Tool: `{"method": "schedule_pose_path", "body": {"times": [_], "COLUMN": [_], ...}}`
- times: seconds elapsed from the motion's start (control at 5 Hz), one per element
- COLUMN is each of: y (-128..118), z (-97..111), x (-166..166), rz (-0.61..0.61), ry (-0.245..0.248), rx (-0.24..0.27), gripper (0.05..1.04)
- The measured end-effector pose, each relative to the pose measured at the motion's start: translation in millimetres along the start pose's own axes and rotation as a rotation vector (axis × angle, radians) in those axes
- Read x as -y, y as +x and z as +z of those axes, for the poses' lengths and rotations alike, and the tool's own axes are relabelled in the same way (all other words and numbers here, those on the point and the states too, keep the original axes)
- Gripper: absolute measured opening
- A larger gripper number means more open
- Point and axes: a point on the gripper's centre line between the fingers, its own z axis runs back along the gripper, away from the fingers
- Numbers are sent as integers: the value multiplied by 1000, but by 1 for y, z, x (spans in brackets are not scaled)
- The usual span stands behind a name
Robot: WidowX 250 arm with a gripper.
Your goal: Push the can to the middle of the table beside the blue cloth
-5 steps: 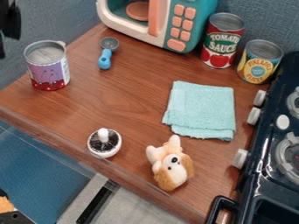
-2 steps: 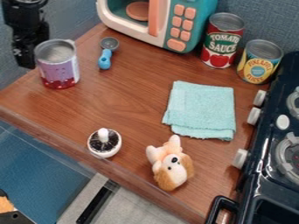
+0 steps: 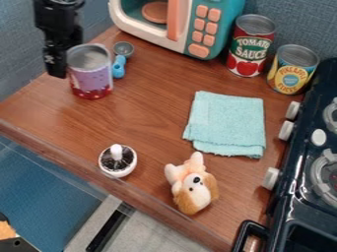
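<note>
While arm (image 3: 58, 15) hangs downward, pincer (image 3: 58, 68) (apart or together, cannot tell) touches can (image 3: 91, 74).

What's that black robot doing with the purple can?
The robot's black gripper is right up against the far left side of the purple can, which stands upright on the wooden table. It looks like it's pushing the can toward the blue cloth. The can isn't beside the cloth yet.

wooden table (image 3: 131, 115) under purple can (image 3: 91, 76), blue spoon (image 3: 118, 68), toy microwave (image 3: 186, 30), red can (image 3: 247, 49), yellow can (image 3: 291, 71), blue cloth (image 3: 227, 123), plush dog (image 3: 193, 187), toy mushroom (image 3: 117, 160)
</note>
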Motion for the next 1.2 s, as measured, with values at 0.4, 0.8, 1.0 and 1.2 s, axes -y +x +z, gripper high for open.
{"method": "schedule_pose_path", "body": {"times": [0.4,0.8,1.0,1.2], "y": [-56,-119,-133,-130], "z": [8,22,25,26], "x": [3,3,8,8], "rz": [-127,-263,-305,-295], "ry": [0,-37,-43,-42], "rx": [7,-21,-32,-13], "gripper": [999,999,999,999]}}
